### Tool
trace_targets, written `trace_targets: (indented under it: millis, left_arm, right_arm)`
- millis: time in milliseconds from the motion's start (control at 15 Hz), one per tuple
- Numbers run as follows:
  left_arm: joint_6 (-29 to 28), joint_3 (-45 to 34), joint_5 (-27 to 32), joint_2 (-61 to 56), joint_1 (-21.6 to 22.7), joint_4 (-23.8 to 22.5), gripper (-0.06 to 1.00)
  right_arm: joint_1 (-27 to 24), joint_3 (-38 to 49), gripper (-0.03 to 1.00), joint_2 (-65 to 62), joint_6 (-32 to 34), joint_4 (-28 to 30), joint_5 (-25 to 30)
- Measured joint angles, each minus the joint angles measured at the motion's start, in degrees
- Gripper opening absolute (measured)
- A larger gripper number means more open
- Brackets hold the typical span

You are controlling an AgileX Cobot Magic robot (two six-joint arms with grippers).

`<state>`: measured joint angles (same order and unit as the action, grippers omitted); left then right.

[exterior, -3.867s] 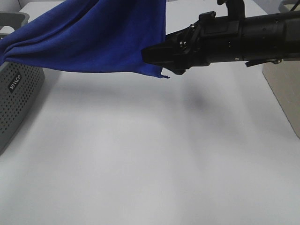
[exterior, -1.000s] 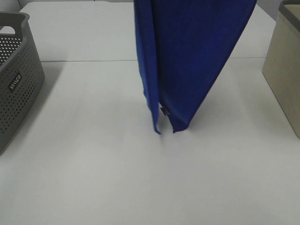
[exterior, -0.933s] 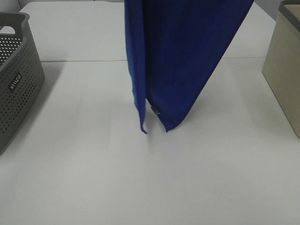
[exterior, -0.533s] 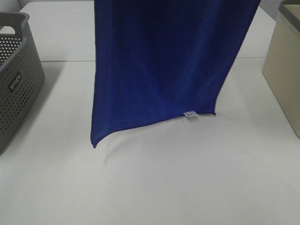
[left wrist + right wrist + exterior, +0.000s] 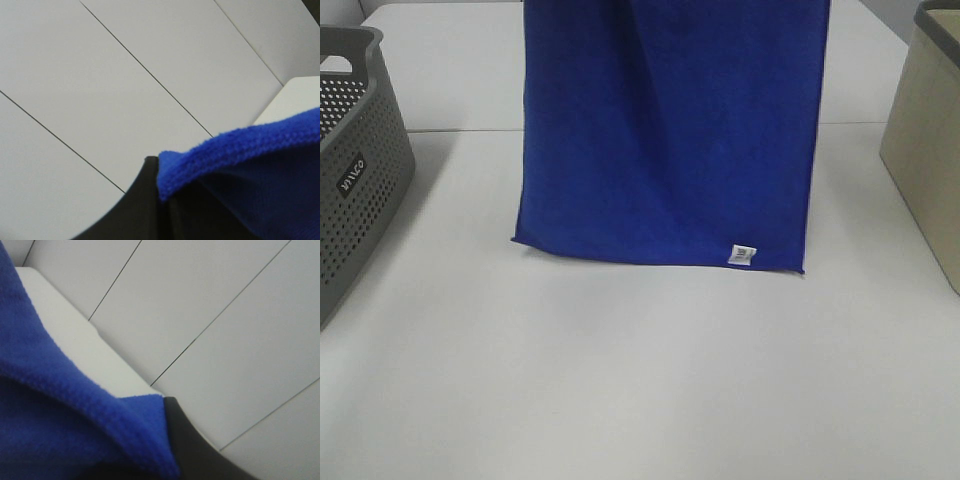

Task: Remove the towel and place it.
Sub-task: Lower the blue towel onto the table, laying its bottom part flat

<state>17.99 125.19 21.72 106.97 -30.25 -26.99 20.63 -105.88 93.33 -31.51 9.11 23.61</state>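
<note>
The royal-blue towel (image 5: 670,140) hangs spread out flat over the middle of the white table (image 5: 640,380). Its top runs out of the exterior view, so both grippers are hidden there. Its straight lower edge sits low by the table surface, with a small white label (image 5: 743,254) at the lower right corner; I cannot tell whether it touches. In the left wrist view, a towel edge (image 5: 235,155) is pinched in my left gripper (image 5: 162,205). The right wrist view shows another edge (image 5: 100,415) pinched in my right gripper (image 5: 172,455).
A grey perforated basket (image 5: 360,170) stands at the table's left edge. A beige bin (image 5: 925,150) stands at the right edge. Bare white table lies in front of the towel, with a seam (image 5: 460,130) across the back.
The towel hung wide with a slanting lower edge a second ago. It has been pulled into a flat sheet, and its lower edge has straightened and settled down by the table.
</note>
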Motion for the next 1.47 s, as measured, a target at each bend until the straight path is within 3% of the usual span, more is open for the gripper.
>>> trace_targets:
  millis: [200, 333, 467, 667, 800, 867, 1067, 1133, 1333, 1467]
  left_arm:
    - [0.0, 0.0, -17.48, 6.93, 5.39, 0.06, 0.0]
    - [0.0, 3.5, -26.13, 11.57, 9.22, 1.09, 0.0]
    - [-0.11, 12.49, -27.56, 16.5, 11.29, 3.09, 0.0]
    - [-0.11, 16.04, -25.73, 19.71, 10.6, 3.84, 0.0]
    - [-0.74, 16.04, -17.65, 21.43, 9.11, 5.21, 0.0]
    - [-0.86, 16.04, -15.18, 21.6, 8.65, 5.67, 0.0]
    - [-0.97, 16.04, 7.73, 21.83, 4.7, 9.05, 0.0]
    - [1.49, 16.04, 25.15, 21.83, 2.98, 13.41, 0.0]
    - [4.7, 16.04, 41.83, 21.83, 2.92, 18.85, 0.0]
    - [7.51, 16.04, 47.15, 21.83, 2.92, 21.37, 0.0]
  right_arm:
    - [-2.18, -2.81, 0.02, 9.0, 0.23, 1.03, -15.99]
    - [-4.87, -10.2, 0.02, 16.16, 1.66, -1.03, -22.29]
    - [-6.36, -18.51, 0.02, 21.54, 6.25, -3.04, -25.78]
    - [-7.39, -20.45, 0.02, 23.26, 10.94, -3.27, -24.98]
    - [-8.65, -20.57, 0.02, 24.12, 13.69, -4.01, -19.65]
    - [-9.45, -20.45, 0.02, 24.64, 15.01, -4.98, -14.27]
    - [-10.71, -19.42, 0.02, 24.81, 15.87, -7.39, 10.03]
    - [-10.71, -19.42, 0.02, 24.81, 15.87, -7.62, 20.0]
    - [-10.71, -19.37, 0.02, 24.81, 15.01, -9.11, 38.73]
    - [-10.66, -19.37, 0.02, 24.81, 14.38, -10.37, 44.81]
